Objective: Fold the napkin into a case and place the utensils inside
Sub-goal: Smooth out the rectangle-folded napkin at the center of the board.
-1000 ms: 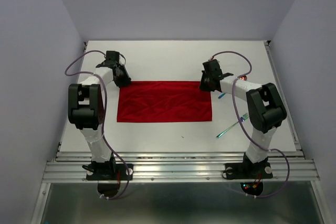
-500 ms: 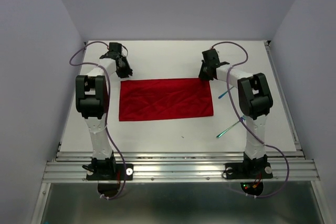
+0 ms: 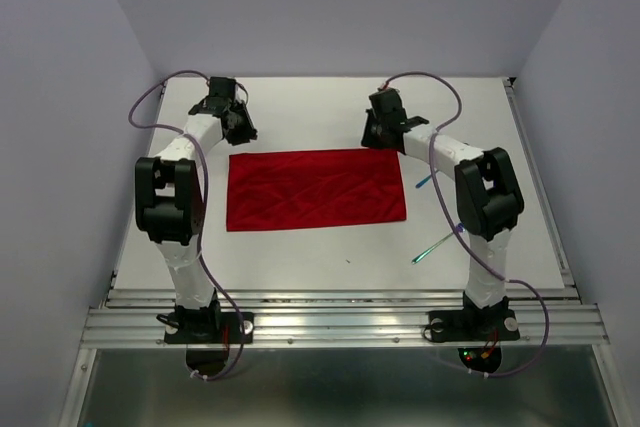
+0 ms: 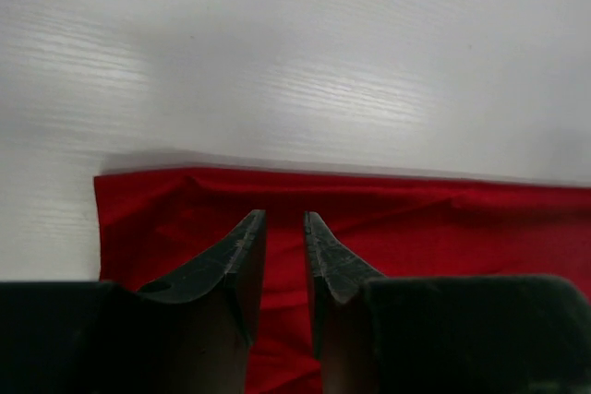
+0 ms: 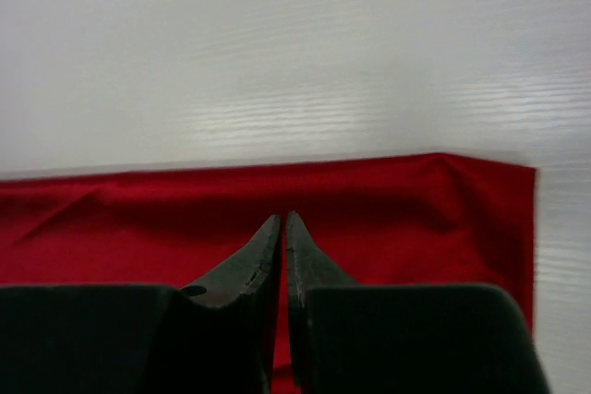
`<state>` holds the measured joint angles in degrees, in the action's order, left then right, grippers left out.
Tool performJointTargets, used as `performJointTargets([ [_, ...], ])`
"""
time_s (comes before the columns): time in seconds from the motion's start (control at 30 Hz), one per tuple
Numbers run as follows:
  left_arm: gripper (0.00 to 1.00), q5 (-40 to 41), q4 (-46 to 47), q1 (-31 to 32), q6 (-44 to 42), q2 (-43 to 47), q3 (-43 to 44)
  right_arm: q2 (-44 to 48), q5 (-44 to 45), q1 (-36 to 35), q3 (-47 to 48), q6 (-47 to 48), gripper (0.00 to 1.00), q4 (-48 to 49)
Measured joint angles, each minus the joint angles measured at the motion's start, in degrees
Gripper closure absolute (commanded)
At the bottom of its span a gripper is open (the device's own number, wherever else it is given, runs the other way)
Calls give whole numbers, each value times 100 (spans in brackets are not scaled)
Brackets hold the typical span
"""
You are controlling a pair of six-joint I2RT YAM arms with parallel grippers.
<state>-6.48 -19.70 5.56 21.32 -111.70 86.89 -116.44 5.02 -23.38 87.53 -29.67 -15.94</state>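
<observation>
Lying flat as one wide rectangle on the table (image 3: 300, 107), the napkin (image 3: 316, 189) is not yet folded down narrow. I judge the task early, since folding and loading both remain: the fork (image 3: 437, 245) and a second utensil (image 3: 424, 183) lie off to its right, clear of the cloth. Left gripper (image 4: 284, 219) sits over the far-left corner, jaws a narrow slit apart with nothing between; right gripper (image 5: 282, 219) sits over the far-right edge, tips pinched together, gripping nothing visible.

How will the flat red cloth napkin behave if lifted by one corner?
The red cloth napkin will probably droop limply: creases ripple across it. It looks thin and light, lying flush on the white table. Pushed, it would likely bunch.
</observation>
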Motion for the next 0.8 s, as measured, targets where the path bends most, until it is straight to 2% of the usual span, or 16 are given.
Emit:
performJointTargets([
  [0.17, 67, -339, 238, 321, 120, 562, -535, -153, -411, -629, 201, -144, 89, 20],
  [0.4, 67, -938, 544, 686, 365, 236, -789, -844, -1016, -855, 579, -417, 90, 94],
  [0.57, 68, -1108, 660, 815, 472, -365, -584, -1178, -1143, -813, 887, -533, 90, 76],
  [0.8, 68, -1003, 511, 822, 424, -1104, 299, -1558, -949, -772, 1589, -531, 91, -35],
])
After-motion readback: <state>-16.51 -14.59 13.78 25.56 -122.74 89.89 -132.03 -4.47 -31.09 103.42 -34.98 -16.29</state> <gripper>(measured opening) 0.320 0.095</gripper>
